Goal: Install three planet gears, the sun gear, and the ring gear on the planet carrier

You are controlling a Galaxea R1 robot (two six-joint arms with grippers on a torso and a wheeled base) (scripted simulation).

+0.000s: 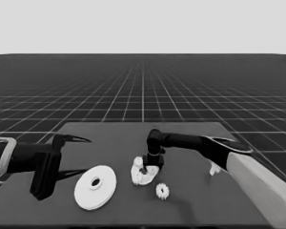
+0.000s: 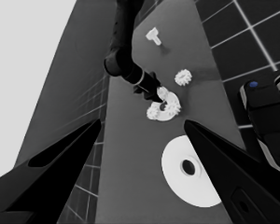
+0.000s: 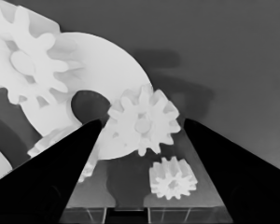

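The smaller round part (image 1: pixel 136 175) lies mid-table with three small gears on it. My right gripper (image 1: pixel 145 168) hangs straight down over it, open. In the right wrist view its fingers (image 3: pixel 60 172) flank one gear (image 3: pixel 142 122) that sits on the smaller round part (image 3: pixel 107 65) beside the centre hole. A second gear (image 3: pixel 35 60) sits farther around, and a third (image 3: pixel 53 142) is half hidden by a finger. A loose gear (image 1: pixel 162 191) (image 3: pixel 172 179) lies on the table just in front of the part. The larger round part (image 1: pixel 95 187) (image 2: pixel 189 172) lies flat to the left.
My left gripper (image 1: pixel 86 155) waits open over the table's left end, close to the larger round part. A thin white piece (image 1: pixel 213 168) (image 2: pixel 154 36) lies under the right forearm. The table's front edge runs close in front of the loose gear.
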